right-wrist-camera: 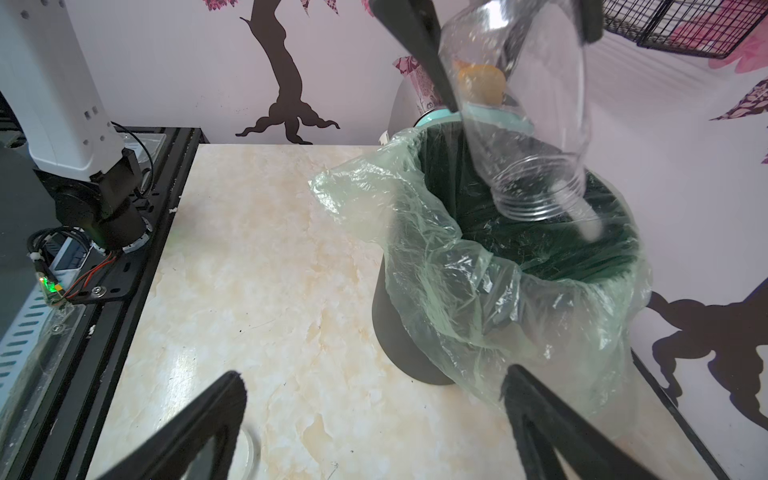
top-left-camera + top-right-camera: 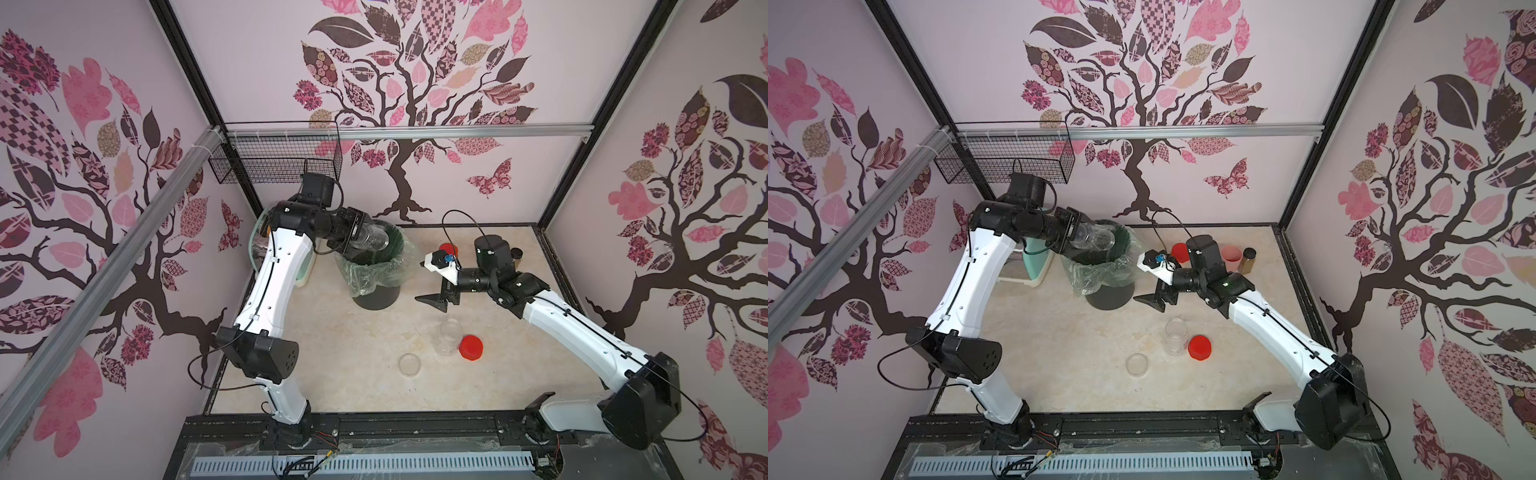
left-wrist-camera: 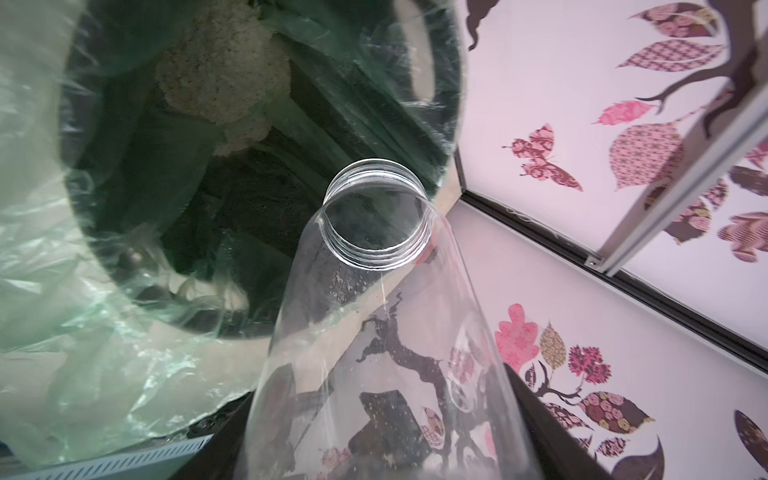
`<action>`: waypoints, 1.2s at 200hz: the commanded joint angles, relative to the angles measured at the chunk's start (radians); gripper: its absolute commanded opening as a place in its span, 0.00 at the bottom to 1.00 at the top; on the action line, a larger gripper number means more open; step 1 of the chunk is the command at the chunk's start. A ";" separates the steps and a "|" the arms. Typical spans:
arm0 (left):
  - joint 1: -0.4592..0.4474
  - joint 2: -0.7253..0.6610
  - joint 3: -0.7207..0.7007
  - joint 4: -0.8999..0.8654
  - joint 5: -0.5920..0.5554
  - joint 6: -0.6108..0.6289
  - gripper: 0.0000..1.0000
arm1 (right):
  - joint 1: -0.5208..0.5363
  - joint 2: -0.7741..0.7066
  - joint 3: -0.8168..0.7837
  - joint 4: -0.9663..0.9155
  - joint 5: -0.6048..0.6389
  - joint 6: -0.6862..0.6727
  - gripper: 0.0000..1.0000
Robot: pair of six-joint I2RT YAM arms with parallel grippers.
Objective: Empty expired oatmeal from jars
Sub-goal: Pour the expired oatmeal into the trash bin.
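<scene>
Marble tabletop (lidless jar standing), tree-print walls

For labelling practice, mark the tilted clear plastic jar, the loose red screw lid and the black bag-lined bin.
Tilted clear plastic jar (image 1: pixel 540 137): right wrist view, side wall.
Loose red screw lid (image 2: pixel 471 347): a top view, top face.
Black bag-lined bin (image 2: pixel 376 298): a top view, outer wall.

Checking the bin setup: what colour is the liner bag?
Pale translucent green; the liner bag shows best in the right wrist view.

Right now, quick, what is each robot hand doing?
Left gripper: fingers shut on a clear jar, tipped over the bin.
Right gripper: fingers open, holding nothing.
</scene>
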 commanded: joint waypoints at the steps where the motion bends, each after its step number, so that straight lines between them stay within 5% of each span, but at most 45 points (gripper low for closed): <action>1: 0.006 -0.036 -0.003 0.016 -0.037 0.015 0.00 | 0.003 0.011 0.023 0.007 0.001 0.012 1.00; 62: 0.022 -0.093 -0.230 0.107 -0.009 0.012 0.00 | 0.003 0.034 0.044 0.005 -0.010 0.029 1.00; 120: 0.021 -0.125 -0.157 0.136 -0.075 0.014 0.00 | 0.004 0.034 0.056 0.000 -0.009 0.031 1.00; 174: 0.023 -0.155 -0.344 0.226 -0.014 -0.004 0.00 | 0.004 0.044 0.056 0.000 -0.006 0.036 1.00; 240: 0.023 -0.153 -0.208 0.163 -0.057 0.027 0.00 | 0.004 0.041 0.068 -0.010 -0.003 0.036 1.00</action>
